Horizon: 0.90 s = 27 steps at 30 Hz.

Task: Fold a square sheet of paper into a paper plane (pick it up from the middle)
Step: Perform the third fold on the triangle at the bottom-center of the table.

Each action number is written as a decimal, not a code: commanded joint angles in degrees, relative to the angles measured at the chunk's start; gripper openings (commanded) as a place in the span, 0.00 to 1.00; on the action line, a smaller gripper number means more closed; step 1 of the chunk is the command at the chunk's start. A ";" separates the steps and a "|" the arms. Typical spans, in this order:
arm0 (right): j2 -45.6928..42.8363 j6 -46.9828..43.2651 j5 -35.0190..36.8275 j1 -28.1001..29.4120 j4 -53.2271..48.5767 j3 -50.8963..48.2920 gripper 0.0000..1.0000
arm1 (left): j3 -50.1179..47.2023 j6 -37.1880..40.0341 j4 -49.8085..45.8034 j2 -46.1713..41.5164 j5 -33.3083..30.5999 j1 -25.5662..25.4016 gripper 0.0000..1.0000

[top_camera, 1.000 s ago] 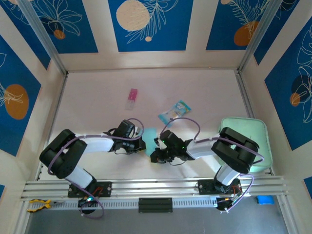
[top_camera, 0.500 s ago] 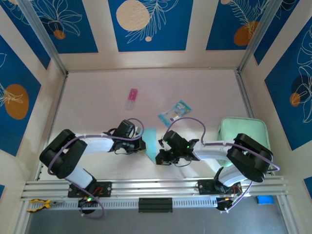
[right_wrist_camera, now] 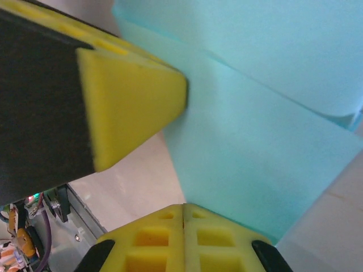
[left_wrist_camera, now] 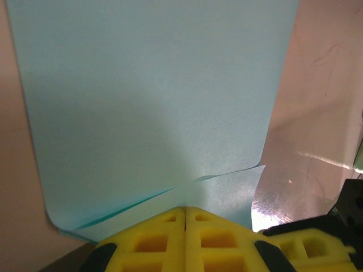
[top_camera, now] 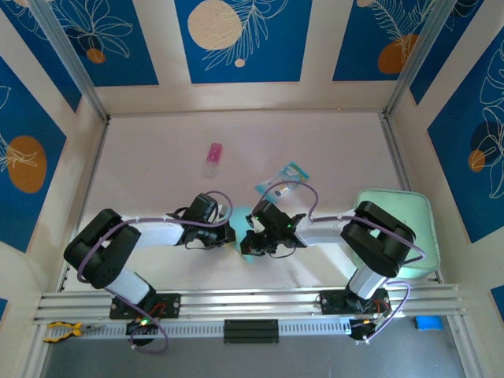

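blue paper (left_wrist_camera: 153, 96) sits on the table (top_camera: 150, 165), well to the left of the green pad (top_camera: 413, 206), down toward the near edge. it's creased, with one layer folded over another and a curled corner. left gripper (left_wrist_camera: 185, 212) is on the paper's far side from the pad, its yellow fingers squeezed together right on the paper's edge, so it's pinching it. right gripper (right_wrist_camera: 182, 208) comes in from the pad side, also clamped tight with the paper running into its tips. the two sets of fingertips are just beside each other. a teal packet (top_camera: 281, 182) lies up and left of the pad, and a small pink thing (top_camera: 213, 160) further left.
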 commanded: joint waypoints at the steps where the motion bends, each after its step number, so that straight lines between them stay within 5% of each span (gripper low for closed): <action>1: 1.29 3.11 -0.20 -0.03 1.60 -5.29 0.05 | -1.06 0.92 -2.61 0.49 -0.88 -0.21 0.00; 8: 3.42 5.84 -0.83 0.62 3.16 -7.56 0.03 | 3.00 1.96 -6.64 -6.48 -0.01 -1.43 0.12; 27: 3.12 5.96 1.43 1.36 -1.32 -5.80 0.00 | -0.89 0.78 -4.53 1.26 -6.43 -1.67 0.03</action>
